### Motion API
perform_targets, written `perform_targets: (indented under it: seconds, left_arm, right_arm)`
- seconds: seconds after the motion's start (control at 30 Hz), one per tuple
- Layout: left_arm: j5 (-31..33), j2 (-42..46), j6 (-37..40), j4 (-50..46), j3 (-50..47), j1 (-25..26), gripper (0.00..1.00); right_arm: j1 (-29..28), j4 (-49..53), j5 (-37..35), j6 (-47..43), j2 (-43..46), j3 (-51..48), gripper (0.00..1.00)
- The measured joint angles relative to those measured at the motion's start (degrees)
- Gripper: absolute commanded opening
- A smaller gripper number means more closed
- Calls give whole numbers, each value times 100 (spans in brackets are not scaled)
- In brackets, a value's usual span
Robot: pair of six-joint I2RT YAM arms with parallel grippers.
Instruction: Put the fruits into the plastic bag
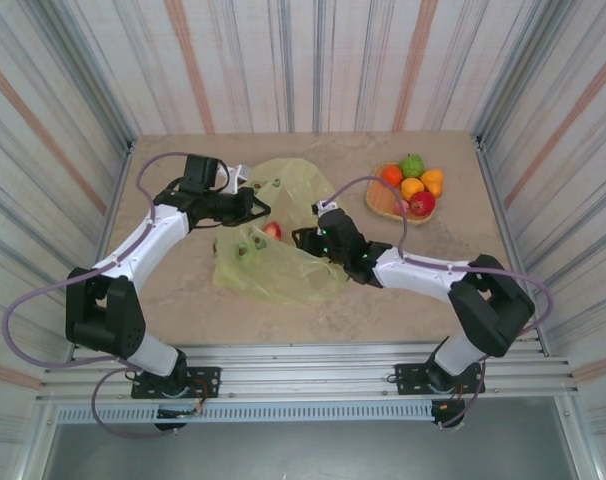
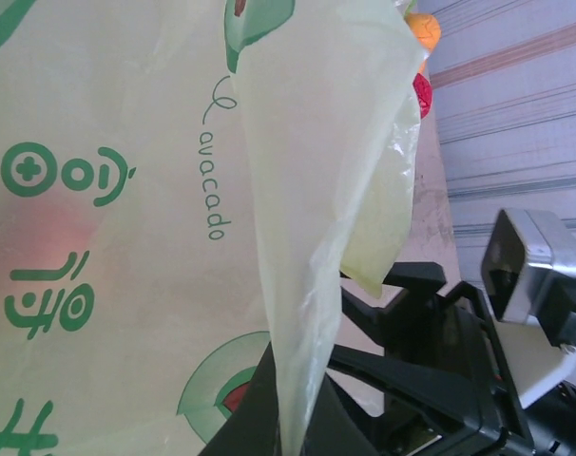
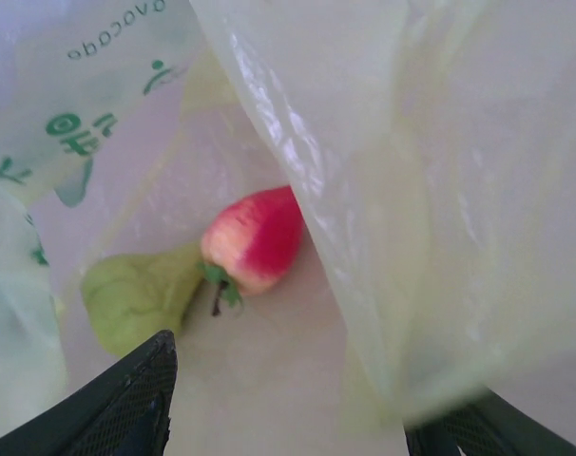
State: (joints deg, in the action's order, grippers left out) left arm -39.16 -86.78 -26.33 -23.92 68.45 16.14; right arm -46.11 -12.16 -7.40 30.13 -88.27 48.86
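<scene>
**Top view.** A large, thin, translucent yellow-green plastic bag (image 1: 283,275) printed with avocado halves lies crumpled at the centre of the beige stone-patterned worktop (image 1: 183,300). The left claw (image 1: 255,207) meets the bag at its 11 o'clock edge. The right claw (image 1: 305,238) sits at the bag's 3 o'clock side, at the mouth. A small pink-red toy fruit (image 1: 272,230) shows inside the bag, between the two claws. At 2 o'clock on the worktop, well apart from the bag, a round flat orange-brown woven tray (image 1: 381,205) carries several glossy toy fruits. Among them are a green fruit (image 1: 412,165) at 12 o'clock, an orange fruit (image 1: 391,175) at 10 o'clock, a yellow-orange fruit (image 1: 411,187) at the centre, a second orange fruit (image 1: 433,182) at 2 o'clock and a red fruit (image 1: 421,204) at 5 o'clock.

**Left wrist view.** A fold of the plastic bag (image 2: 316,190), lettered "avocado", runs down to 6 o'clock. There the left claw (image 2: 290,427) is clenched on the film. Past the bag's edge at 1 o'clock, an orange fruit (image 2: 423,28) and the red fruit (image 2: 422,93) peek out.

**Right wrist view.** The pink-red toy fruit (image 3: 255,237), with a green stalk, rests on the inner film of the plastic bag (image 3: 440,190) near the centre. The right claw (image 3: 297,418) is released. Its dark fingers (image 3: 126,399) stand wide apart at 7 and 5 o'clock, clear of the fruit.
</scene>
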Motion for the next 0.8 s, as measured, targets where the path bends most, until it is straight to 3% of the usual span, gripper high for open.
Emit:
perform_targets:
  seconds: [0.33,0.8]
  left_arm:
    - [-22,0,0,26,-2,0,0]
    - [-48,0,66,111,-2,162,0]
  right_arm:
    - [125,544,-837,-538,920,-203,71]
    - [164,297,-1880,-361,424,175,76]
